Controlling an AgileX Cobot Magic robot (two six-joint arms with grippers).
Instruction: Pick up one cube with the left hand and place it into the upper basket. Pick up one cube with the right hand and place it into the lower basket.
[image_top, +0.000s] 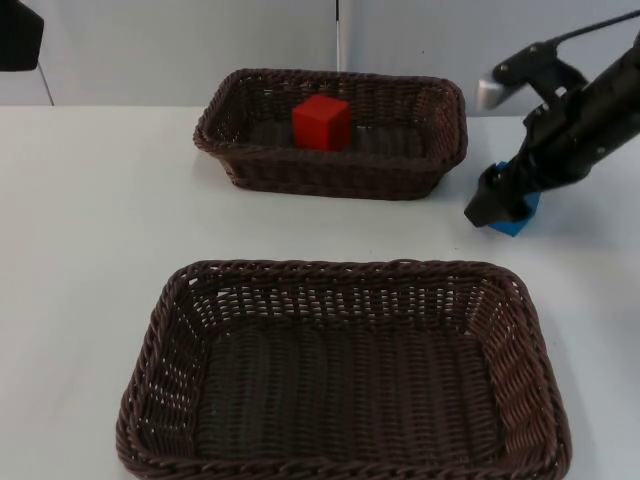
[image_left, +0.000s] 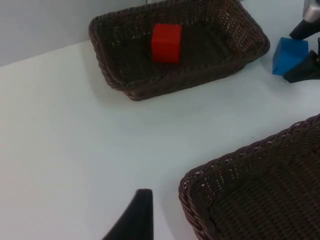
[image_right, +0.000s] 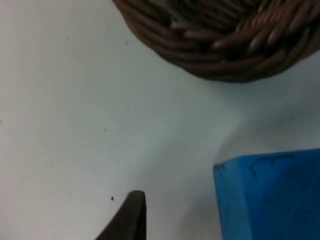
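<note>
Two baskets sit on the white table (image_top: 90, 200): the upper basket (image_top: 440, 105) holds a red cube (image_top: 321, 122), the lower basket (image_top: 165, 330) nothing. Right gripper (image_top: 497, 208) is down at the blue cube (image_top: 518, 222), beside the upper basket; I cannot tell its grip.

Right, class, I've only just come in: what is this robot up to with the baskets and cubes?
The red cube already lies in the upper basket. The right pincer is down at the blue cube on the table, beside that basket's right end. The lower basket holds nothing yet. The left pincer waits above the table, near the lower basket.
</note>
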